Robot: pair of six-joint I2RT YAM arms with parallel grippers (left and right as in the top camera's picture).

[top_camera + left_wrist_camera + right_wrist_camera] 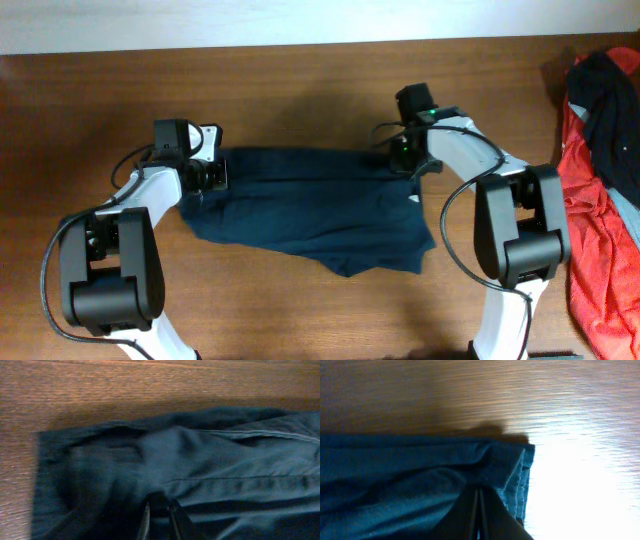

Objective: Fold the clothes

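Observation:
The dark navy shorts (310,210) lie spread across the middle of the wooden table, with a lower edge sagging toward the front. My left gripper (213,176) is at their upper left corner, and in the left wrist view its fingers (159,507) are slightly open over a fold of the navy cloth (210,460). My right gripper (404,156) is at their upper right corner, and in the right wrist view its fingers (479,495) are shut on the cloth (395,480) near the stitched hem edge (522,475).
A heap of red, black and grey garments (600,150) lies at the right edge of the table. Bare wood (300,90) runs along the back, and the table's far edge meets a white wall.

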